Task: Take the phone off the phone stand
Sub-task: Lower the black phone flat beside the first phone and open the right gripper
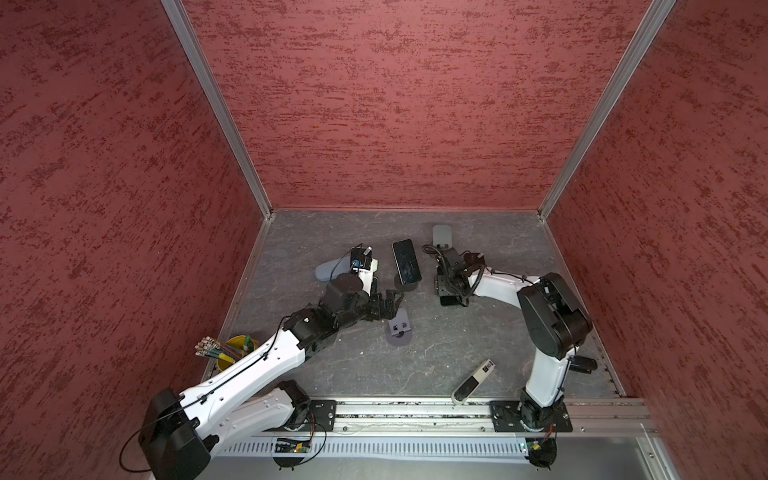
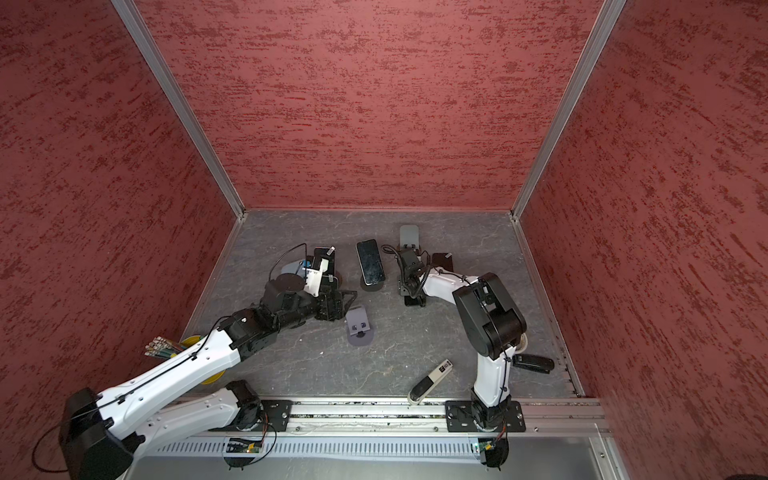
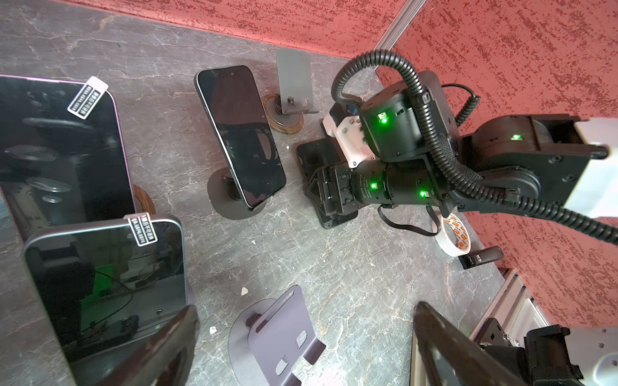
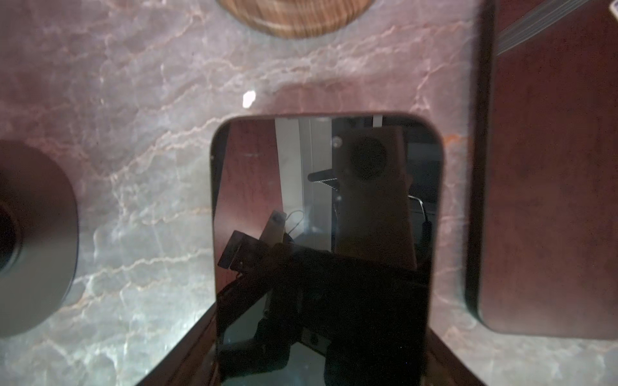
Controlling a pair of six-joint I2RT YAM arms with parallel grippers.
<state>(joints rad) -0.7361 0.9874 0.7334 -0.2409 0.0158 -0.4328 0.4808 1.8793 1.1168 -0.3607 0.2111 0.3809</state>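
**Right gripper clamped on the phone, left gripper spread wide**

We saw red walls [image 1: 395,104] closing the grey table [image 1: 519,332] on three sides, with bare table toward the back right corner and in front of the purple stand [image 1: 399,330]. Our left gripper [image 1: 395,303] hung near that stand, jaws fully apart and holding nothing. Our right gripper [image 4: 319,324] pressed both long sides of the phone [image 4: 327,187], which lay flat or nearly so on the table, off the empty grey phone stand [image 1: 441,235] just behind it. A second phone [image 1: 406,262] leaned on a dark round stand [image 3: 224,200] between the grippers.
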